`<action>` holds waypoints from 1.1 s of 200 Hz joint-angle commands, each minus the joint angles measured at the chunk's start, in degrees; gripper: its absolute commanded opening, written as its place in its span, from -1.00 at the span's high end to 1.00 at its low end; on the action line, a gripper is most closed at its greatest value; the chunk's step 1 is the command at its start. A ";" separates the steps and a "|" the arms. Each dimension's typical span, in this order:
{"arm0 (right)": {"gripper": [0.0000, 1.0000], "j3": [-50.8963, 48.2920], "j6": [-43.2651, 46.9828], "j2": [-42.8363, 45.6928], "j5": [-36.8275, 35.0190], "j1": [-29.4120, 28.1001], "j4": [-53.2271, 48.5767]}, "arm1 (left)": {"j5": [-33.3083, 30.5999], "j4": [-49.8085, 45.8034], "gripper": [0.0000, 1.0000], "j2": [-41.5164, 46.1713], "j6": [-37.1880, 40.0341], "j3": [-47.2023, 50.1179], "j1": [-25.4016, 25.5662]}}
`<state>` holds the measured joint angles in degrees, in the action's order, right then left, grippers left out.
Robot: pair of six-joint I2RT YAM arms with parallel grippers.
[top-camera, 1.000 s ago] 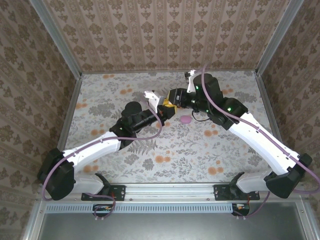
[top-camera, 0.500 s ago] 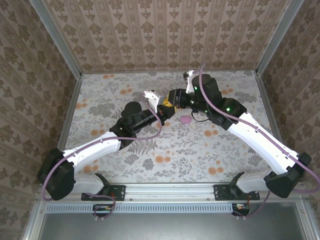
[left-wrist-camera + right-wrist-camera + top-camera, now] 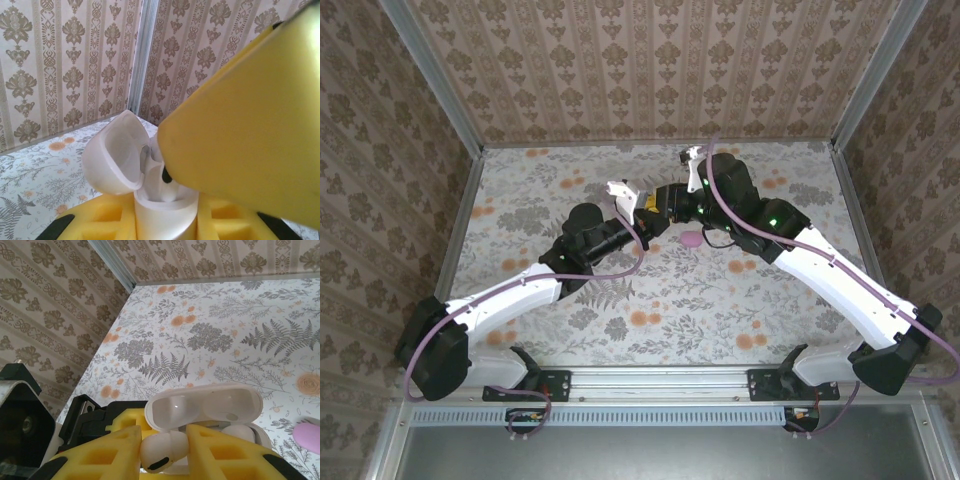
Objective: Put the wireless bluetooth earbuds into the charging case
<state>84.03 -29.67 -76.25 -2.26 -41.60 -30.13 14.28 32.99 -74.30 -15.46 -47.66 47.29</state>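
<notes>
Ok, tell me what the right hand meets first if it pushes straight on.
The right hand would press its earbud into the open case, held just ahead by the left hand; depth is hard to judge.

No text, label, brand or number reads on any of my feeds. Charging case (image 3: 205, 407): plain white shell, no marking I can make out. Earbud (image 3: 161, 451): white, with no print I can read. Right arm's yellow fingers (image 3: 107, 457): unmarked. Walls (image 3: 640, 70) and bench (image 3: 570, 300): ornament and flower prints only.
</notes>
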 commanded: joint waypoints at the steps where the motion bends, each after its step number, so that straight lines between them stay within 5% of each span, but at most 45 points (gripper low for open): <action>1: 0.34 0.41 2.23 -0.12 -0.29 -0.71 -2.25 | -0.31 2.64 0.50 0.54 -0.79 -1.99 0.39; 220: 0.00 2.41 0.34 3.25 1.14 0.82 1.80 | 1.38 -0.20 0.51 1.70 2.87 -1.90 0.42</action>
<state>84.18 -28.69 -74.72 -2.17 -41.47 -29.80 14.41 32.56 -74.30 -14.61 -47.68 47.29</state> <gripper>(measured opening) 0.495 0.251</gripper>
